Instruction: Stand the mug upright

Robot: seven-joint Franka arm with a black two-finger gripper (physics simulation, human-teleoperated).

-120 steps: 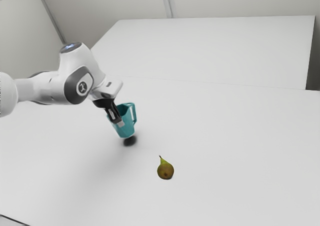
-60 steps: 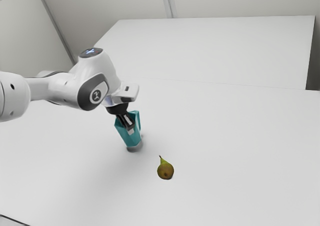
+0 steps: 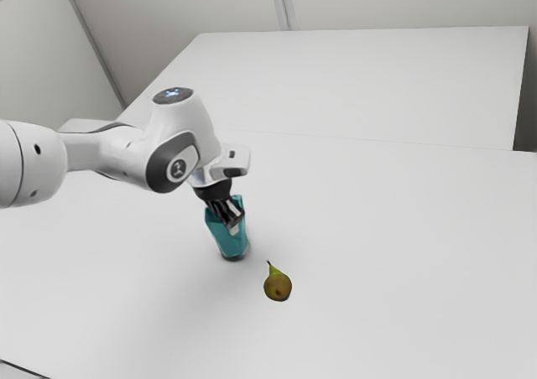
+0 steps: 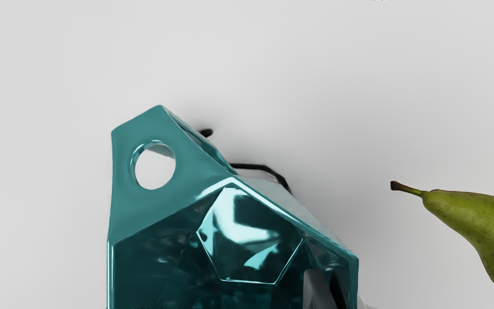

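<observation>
Reaching in from the exterior view's left, the white arm (image 3: 122,157) has its black jaws (image 3: 234,226) clamped on the wall of a glossy teal faceted mug (image 3: 231,244), mouth up, at or just above the white surface (image 3: 386,228); farther right sits a green-brown pear (image 3: 278,287).
</observation>
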